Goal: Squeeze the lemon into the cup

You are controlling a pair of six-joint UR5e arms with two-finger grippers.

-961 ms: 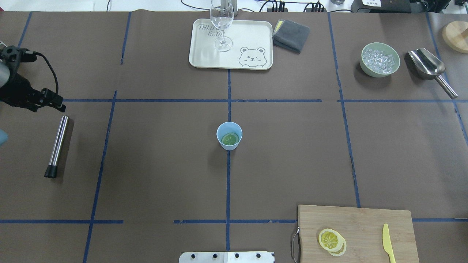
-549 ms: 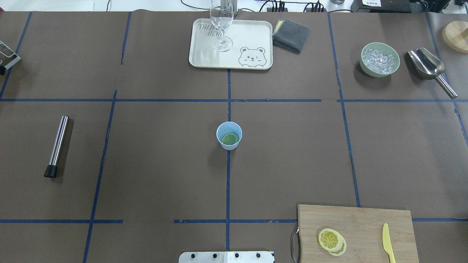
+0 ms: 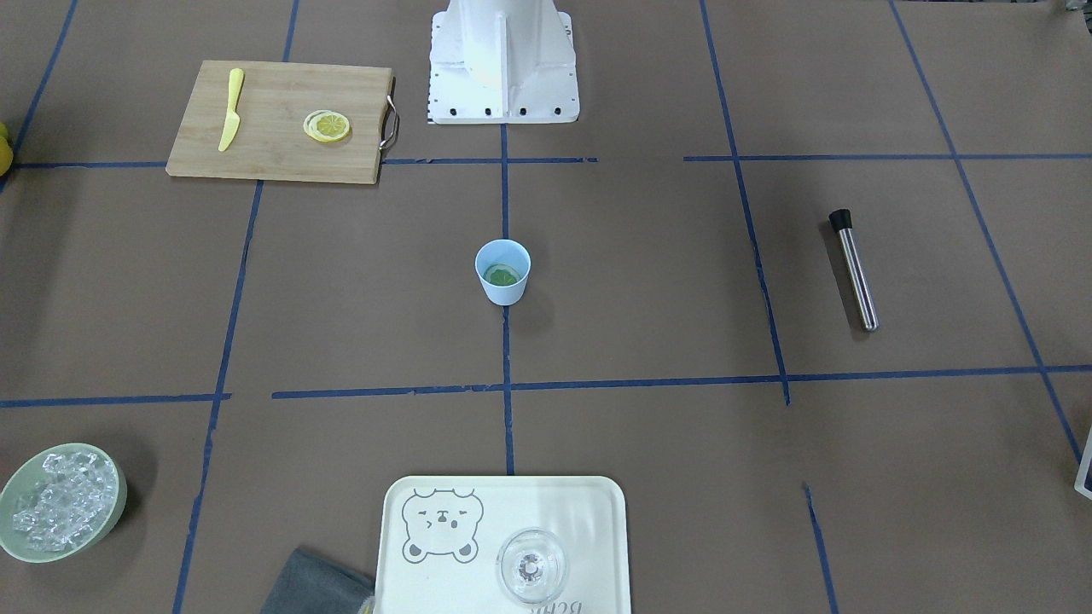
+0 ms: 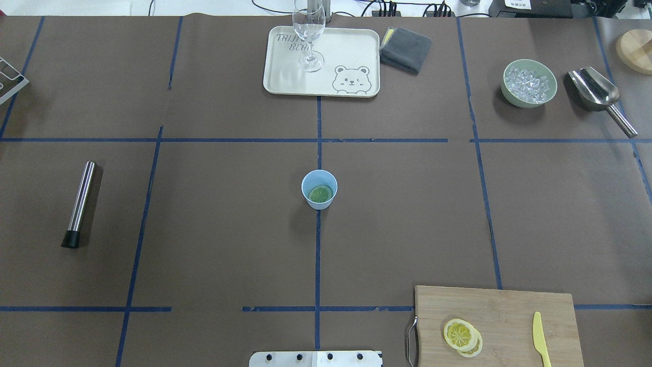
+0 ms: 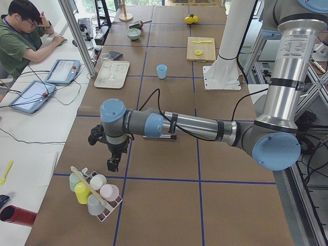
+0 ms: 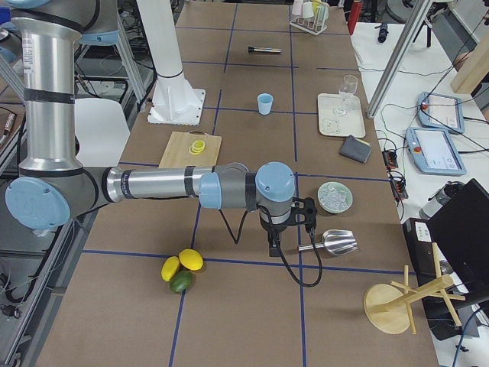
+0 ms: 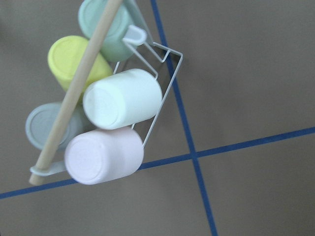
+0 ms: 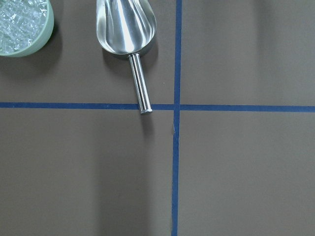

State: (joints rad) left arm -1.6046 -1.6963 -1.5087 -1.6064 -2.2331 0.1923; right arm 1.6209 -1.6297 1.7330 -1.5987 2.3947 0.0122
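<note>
Sitting upright at the middle of the surface (image 3: 648,256) in the front-facing view, the cup (image 3: 502,292) is holding a green slice (image 3: 502,275), which is lying flat on its bottom. A cutting board (image 3: 273,136) is lying at the far left, carrying a stack of slices (image 3: 328,126) and a yellow knife (image 3: 230,109), set apart from each other. A metal rod (image 3: 854,270) is lying well to the right. A tray (image 3: 589,520) at the near edge is bearing a glass (image 3: 531,565), and a bowl of ice (image 3: 60,503) is sitting at the near left.

From overhead, the cup is standing on a blue tape line, the slice showing greenish inside it. A scoop (image 4: 596,90) is lying just beside the ice bowl at the far right.

In the exterior left view, the near arm is reaching out over the surface, and the left tool (image 5: 113,165) is hanging just above a wire rack (image 5: 95,192) of upturned cups, well apart from the blue cup. Whether it is released or clenched cannot be told.

In the exterior right view, the right tool (image 6: 273,248) is hovering beside the scoop and near the ice bowl, also far from the cup; it is open.

The left wrist camera is looking down on the rack's green, yellow, white, pink and grey cups, a wooden stick (image 7: 74,93) crossing them.

The right wrist camera is showing the scoop with its handle touching a tape line, the ice bowl at the corner.
</note>
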